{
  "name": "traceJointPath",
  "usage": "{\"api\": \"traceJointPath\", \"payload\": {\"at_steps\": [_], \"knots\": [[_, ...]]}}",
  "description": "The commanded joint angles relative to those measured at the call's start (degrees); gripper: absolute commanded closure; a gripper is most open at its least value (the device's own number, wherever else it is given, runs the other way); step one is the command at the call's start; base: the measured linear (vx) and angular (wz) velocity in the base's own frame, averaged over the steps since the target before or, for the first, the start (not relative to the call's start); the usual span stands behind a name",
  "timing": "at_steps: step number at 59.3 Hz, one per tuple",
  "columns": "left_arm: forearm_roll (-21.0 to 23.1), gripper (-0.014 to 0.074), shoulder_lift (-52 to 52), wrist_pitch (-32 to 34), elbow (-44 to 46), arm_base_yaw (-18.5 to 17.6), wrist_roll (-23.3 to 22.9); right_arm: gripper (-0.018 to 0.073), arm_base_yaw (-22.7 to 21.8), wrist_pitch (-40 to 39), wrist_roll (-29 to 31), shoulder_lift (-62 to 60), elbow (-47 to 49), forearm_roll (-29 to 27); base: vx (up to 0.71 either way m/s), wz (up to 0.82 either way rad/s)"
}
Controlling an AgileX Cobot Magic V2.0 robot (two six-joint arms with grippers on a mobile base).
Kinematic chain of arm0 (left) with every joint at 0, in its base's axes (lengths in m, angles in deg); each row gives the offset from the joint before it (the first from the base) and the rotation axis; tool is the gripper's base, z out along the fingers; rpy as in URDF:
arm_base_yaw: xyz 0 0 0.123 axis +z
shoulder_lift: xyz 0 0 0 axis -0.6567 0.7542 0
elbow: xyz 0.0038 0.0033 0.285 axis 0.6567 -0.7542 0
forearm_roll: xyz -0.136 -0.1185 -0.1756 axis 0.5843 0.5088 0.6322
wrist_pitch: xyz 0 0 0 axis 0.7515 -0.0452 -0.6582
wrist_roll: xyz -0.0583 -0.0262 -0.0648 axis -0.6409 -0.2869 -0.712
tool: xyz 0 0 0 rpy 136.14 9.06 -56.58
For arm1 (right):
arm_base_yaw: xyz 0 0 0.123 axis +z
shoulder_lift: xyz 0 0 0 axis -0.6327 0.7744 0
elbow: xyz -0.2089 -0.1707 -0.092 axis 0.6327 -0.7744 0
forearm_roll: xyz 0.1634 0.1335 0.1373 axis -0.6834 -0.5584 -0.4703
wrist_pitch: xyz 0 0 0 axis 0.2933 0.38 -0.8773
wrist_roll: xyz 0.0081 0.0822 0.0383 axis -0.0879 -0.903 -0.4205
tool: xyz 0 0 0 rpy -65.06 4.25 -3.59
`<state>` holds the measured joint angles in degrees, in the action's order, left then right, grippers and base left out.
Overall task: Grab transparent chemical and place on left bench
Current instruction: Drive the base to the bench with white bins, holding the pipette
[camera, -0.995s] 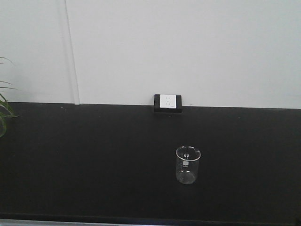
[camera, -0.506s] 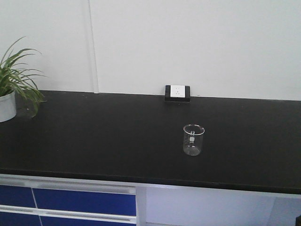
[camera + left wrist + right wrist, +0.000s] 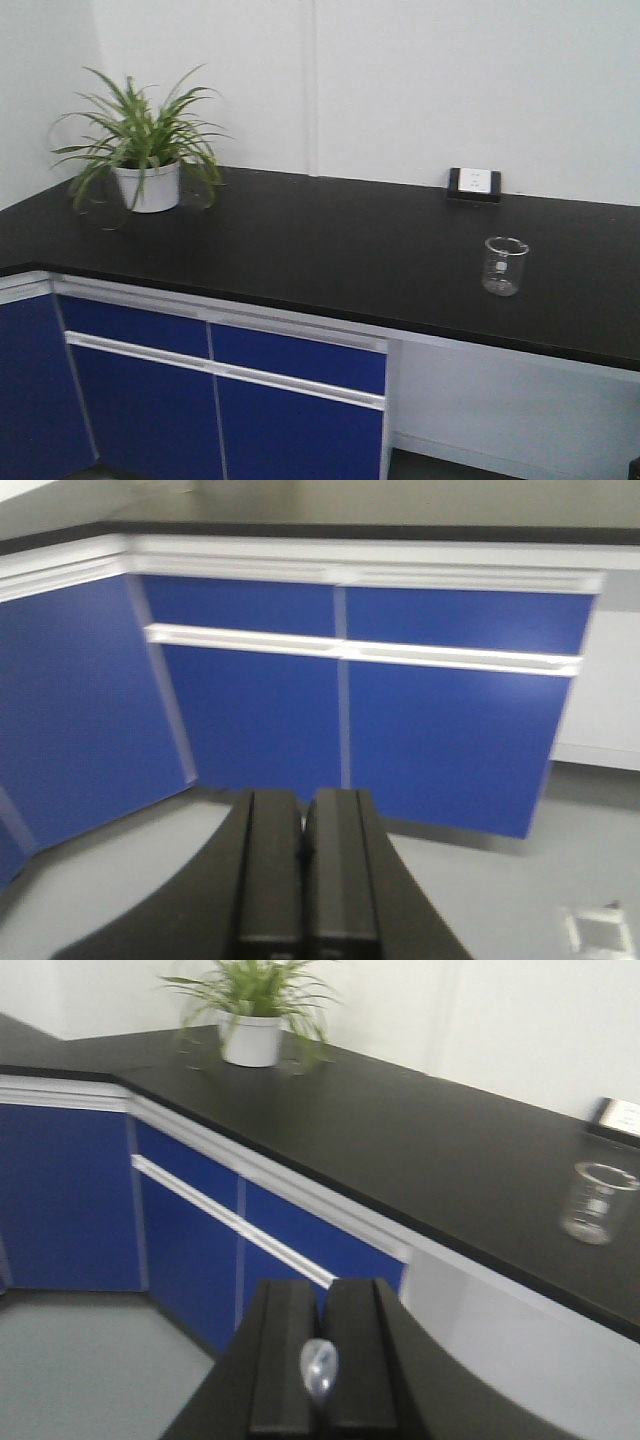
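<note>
Left tool (image 3: 303, 855) closed over open floor (image 3: 110, 875); right tool (image 3: 320, 1360) pinches clear piece (image 3: 318, 1368) below counter edge (image 3: 420, 1215).

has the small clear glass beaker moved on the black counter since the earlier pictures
No. The clear glass beaker stands just in front and right of the white wall socket, as before; only the view has shifted.

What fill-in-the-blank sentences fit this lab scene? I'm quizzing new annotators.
1. The potted plant grows in a ____ pot.
2. The cabinet doors under the black counter are ____.
3. The glass beaker stands ____ on the counter, near the wall socket.
4. Open or shut, the left gripper is ____.

Missing words: white; blue; upright; shut
</note>
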<state>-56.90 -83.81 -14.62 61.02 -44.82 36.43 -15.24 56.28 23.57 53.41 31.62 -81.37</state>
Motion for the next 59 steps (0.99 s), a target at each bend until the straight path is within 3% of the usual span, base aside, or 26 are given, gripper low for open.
{"api": "traceJointPath", "payload": {"at_steps": [1, 59], "knots": [[0.0, 0.0600, -1.1, 4.5, -0.9, -0.1, -0.4, 0.0559, -0.2, -4.6, -0.1, 0.2, 1.7, 0.4, -0.31, 0.58], [0.0, 0.0600, -1.1, 4.5, -0.9, -0.1, -0.4, 0.0559, -0.2, -4.6, -0.1, 0.2, 1.7, 0.4, -0.21, 0.64]]}}
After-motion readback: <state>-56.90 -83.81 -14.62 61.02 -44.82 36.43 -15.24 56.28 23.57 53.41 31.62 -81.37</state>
